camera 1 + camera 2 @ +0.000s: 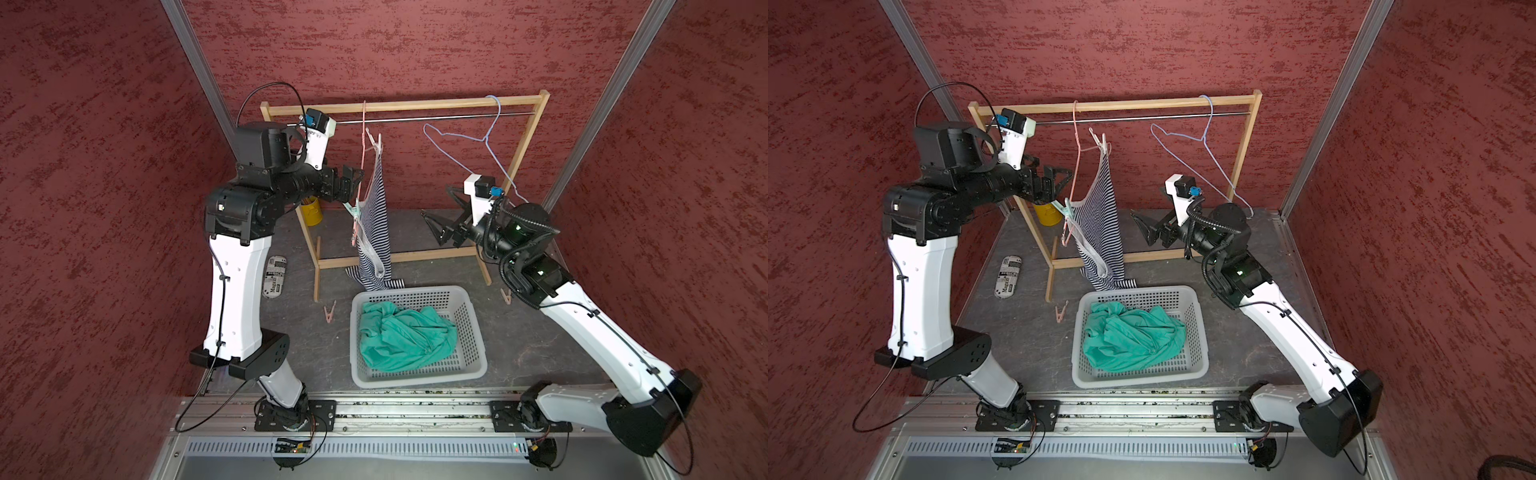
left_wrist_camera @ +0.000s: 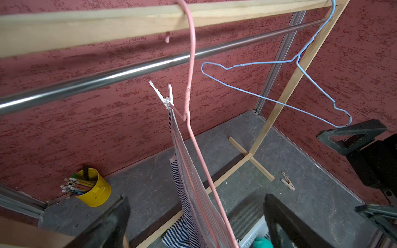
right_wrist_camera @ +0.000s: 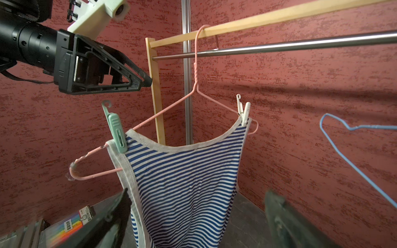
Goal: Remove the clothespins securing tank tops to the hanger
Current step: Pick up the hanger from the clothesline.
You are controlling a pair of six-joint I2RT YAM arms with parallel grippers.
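Striped tank top (image 3: 184, 171) hangs pinned on pink hanger (image 3: 195, 70) by mint clothespin (image 3: 117, 131) and white clothespin (image 3: 243, 111). Left gripper (image 1: 351, 180), jaws wide and empty, sits near the mint one. Likely next: squeeze its tails. Right gripper (image 1: 434, 228) wide, empty, well apart.
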